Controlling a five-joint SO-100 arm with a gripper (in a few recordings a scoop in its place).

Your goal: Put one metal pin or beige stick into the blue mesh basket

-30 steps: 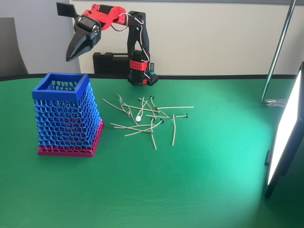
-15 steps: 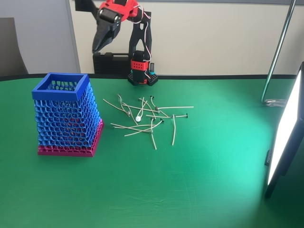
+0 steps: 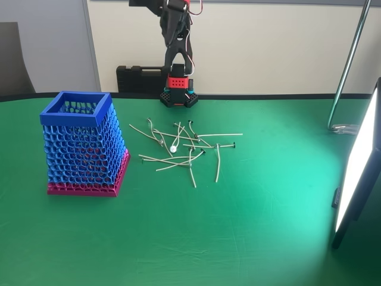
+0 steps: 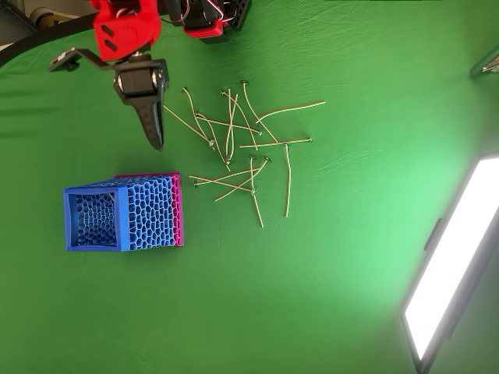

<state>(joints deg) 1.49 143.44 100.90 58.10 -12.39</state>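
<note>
Since the earlier frames the arm has been swung from above the blue mesh basket (image 3: 83,146) back towards its base, the basket and pins being unmoved. Upright on the green table (image 3: 238,238), the basket is seen with its magenta band at the bottom. Scattered pins (image 3: 187,149) are noted just right of the basket in the fixed view. From overhead, the gripper (image 4: 156,139) is recorded beyond the basket, fingers together, nothing held.
</note>
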